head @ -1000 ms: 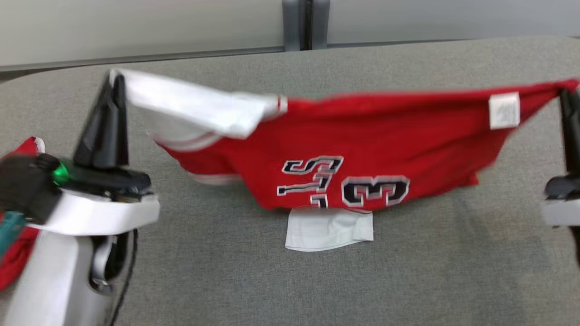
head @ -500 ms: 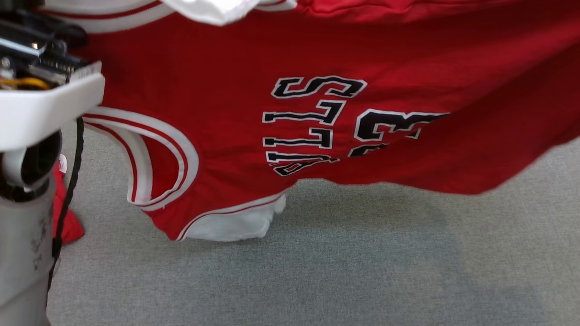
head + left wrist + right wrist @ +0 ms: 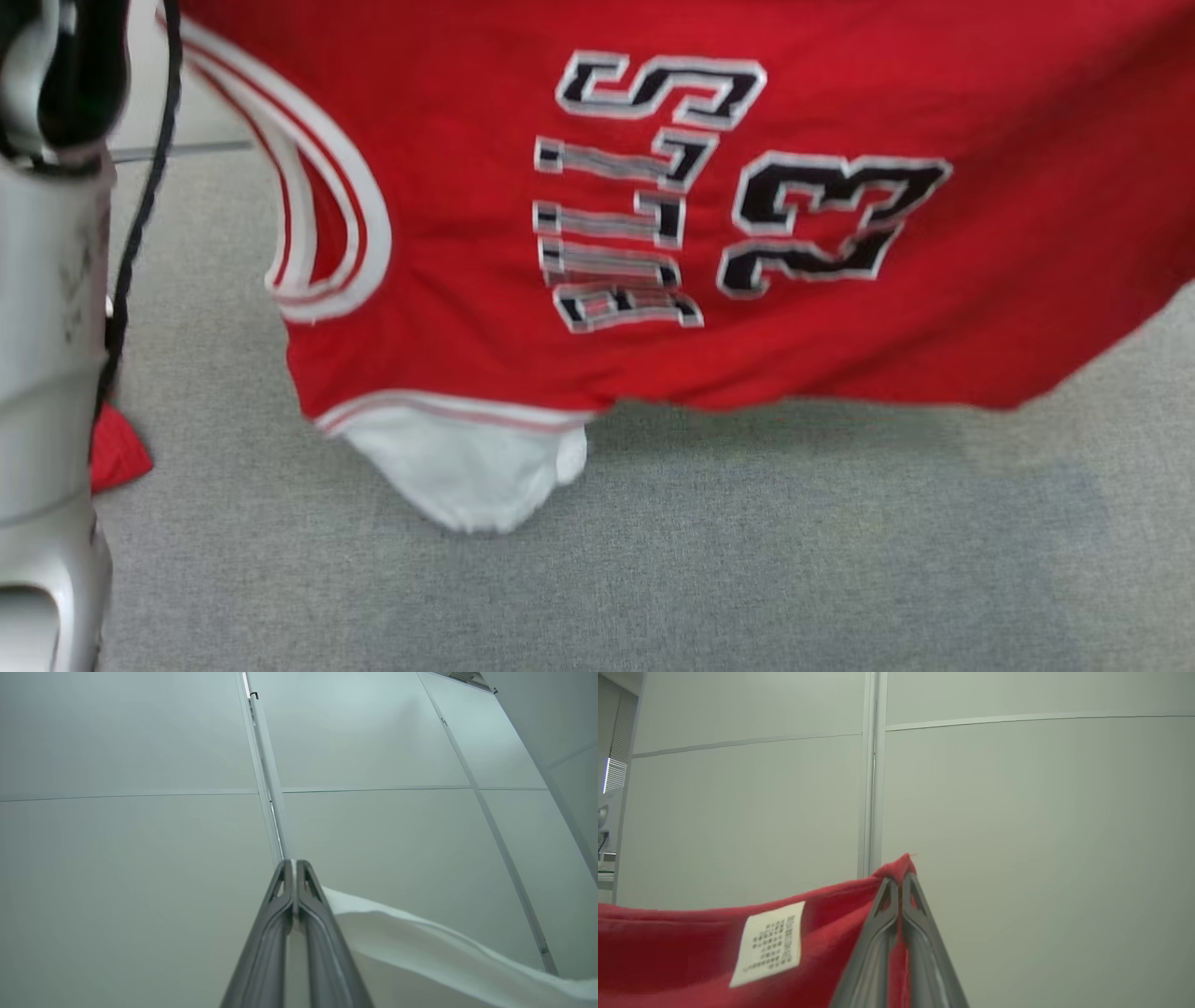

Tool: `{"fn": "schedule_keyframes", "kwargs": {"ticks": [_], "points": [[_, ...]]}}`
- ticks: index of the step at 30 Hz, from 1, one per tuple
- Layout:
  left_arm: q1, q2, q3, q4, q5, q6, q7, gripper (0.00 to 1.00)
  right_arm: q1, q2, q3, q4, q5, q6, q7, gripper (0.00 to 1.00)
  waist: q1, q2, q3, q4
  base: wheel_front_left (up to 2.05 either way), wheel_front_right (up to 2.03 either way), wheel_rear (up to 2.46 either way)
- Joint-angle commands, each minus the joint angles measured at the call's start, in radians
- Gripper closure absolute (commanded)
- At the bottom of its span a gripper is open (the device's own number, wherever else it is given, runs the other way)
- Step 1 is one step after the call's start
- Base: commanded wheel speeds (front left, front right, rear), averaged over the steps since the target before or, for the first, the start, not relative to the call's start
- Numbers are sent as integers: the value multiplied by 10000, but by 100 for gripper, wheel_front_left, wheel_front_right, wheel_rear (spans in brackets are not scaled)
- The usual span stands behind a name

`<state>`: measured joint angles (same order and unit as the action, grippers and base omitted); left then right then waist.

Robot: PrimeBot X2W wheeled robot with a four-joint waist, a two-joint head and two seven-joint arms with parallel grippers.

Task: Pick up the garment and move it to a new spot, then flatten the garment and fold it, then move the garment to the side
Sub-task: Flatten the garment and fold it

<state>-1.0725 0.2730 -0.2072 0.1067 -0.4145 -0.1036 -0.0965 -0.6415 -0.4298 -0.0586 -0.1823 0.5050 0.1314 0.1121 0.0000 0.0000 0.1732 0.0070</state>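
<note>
The garment (image 3: pixel 485 187) is a red jersey with white-trimmed armholes, black lettering and a white sleeve part hanging at its bottom. It hangs spread wide above the grey table (image 3: pixel 747 560), its lower white end near or touching the cloth surface. In the left wrist view my left gripper (image 3: pixel 293 862) is shut on a white edge of the garment (image 3: pixel 420 952), pointing up at the wall. In the right wrist view my right gripper (image 3: pixel 900 879) is shut on a red corner of the garment (image 3: pixel 691 947), beside a white care label (image 3: pixel 770 942).
My pale left forearm (image 3: pixel 47 373) with a black cable fills the left edge of the head view. A bit of another red cloth (image 3: pixel 117 453) lies by it on the table. Pale wall panels (image 3: pixel 1017 812) stand behind.
The garment has been lifted high, from stretched low over the table to hanging in front of the camera. Both grippers have risen out of the head view; only the left forearm remains.
</note>
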Motion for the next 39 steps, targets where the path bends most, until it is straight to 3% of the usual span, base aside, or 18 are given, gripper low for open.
{"fn": "schedule_keyframes", "kwargs": {"ticks": [1, 12, 20, 24, 29, 39], "points": [[-584, -32, -8, 665, 39, -42, -213, 100, -523, 64, 167, 443, 115, -14, -141, 100, 0, 0, 373, -85, 0, 0, 0], [-4039, -302, 243, 5261, 169, -134, -1576, 100, -5075, 1022, 2293, 5183, 112, -9, -1847, 100, 0, 0, 1596, -637, 0, 0, 0], [-3933, -846, 290, 7776, 113, -179, -1685, 100, -6571, 1756, 4114, 9170, 55, -9, -2416, 100, 0, 0, 2473, -481, 0, 0, 0], [-3199, -1247, 330, 8791, -35, -211, -1692, 100, -6394, 2080, 4908, 10600, 392, -7, -2542, 100, 0, 0, 2720, -321, 0, 0, 0], [-2019, -1462, 453, 9356, -267, -253, -1693, 100, -5689, 2031, 5621, 11475, 1106, -7, -2960, 100, 0, 0, 2969, -105, 0, 0, 0], [2002, -1405, 1326, 7363, -343, -270, -1684, 100, -2610, 1643, 6214, 11120, 2556, -7, -3787, 100, 0, 0, 2484, 39, 0, 0, 0]]}}
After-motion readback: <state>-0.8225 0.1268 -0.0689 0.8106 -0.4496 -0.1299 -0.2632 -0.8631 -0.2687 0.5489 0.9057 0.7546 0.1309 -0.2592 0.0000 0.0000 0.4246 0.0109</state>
